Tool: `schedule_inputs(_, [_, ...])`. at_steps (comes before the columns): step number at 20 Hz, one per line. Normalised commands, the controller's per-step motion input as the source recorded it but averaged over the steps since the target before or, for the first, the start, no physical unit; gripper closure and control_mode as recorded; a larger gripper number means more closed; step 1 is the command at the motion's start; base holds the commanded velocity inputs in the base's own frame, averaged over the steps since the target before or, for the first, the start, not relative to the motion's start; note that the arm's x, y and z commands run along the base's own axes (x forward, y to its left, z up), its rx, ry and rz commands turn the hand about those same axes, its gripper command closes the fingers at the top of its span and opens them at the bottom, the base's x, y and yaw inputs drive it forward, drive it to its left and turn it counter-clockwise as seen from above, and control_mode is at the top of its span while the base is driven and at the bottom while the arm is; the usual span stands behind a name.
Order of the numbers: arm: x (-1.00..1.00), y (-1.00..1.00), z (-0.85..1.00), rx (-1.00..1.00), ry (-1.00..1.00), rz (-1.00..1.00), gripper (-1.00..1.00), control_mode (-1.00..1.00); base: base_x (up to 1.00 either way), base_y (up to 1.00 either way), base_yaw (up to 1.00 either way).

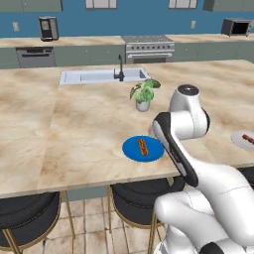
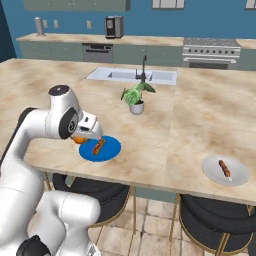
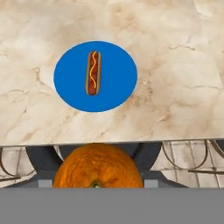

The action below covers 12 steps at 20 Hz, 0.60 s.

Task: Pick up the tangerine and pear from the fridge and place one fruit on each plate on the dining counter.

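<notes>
Tangerine (image 3: 97, 166), small, round and bright orange, is clamped in the two-finger gripper (image 2: 80, 139) just short of the beige marbled dining counter's (image 3: 175, 65) near edge. Flat round blue plate (image 3: 95, 76) sits at 12 o'clock, hot dog (image 3: 92, 73) already dead centre, so tbh the fruit should be lowered onto bare blue around 3 o'clock, then released gently.

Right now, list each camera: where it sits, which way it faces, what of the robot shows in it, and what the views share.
Left base view: behind the arm, on its left, facing forward and down over the dining counter; the white arm rises at lower right.
Right base view: behind, on the right, same counter; the arm rises at lower left, its gripper shut on the tangerine.
Hand view: on the hand, looking down past the tangerine at the counter edge.
Shared: all three show the blue plate with a hot dog; both base views show the white plate, potted plant and sink.
</notes>
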Motion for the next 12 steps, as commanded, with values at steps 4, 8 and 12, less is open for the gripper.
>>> schedule_inputs(4, [0.74,-0.02,-0.68,0.08,0.15,0.00,1.00,-1.00,0.00,0.00,0.00])
schedule_inputs(8, [0.73,-0.02,-0.64,0.03,0.07,0.00,1.00,-1.00,0.00,0.00,0.00])
schedule_inputs(12, [0.69,0.00,-0.46,0.01,0.05,0.00,1.00,-1.00,0.00,0.00,0.00])
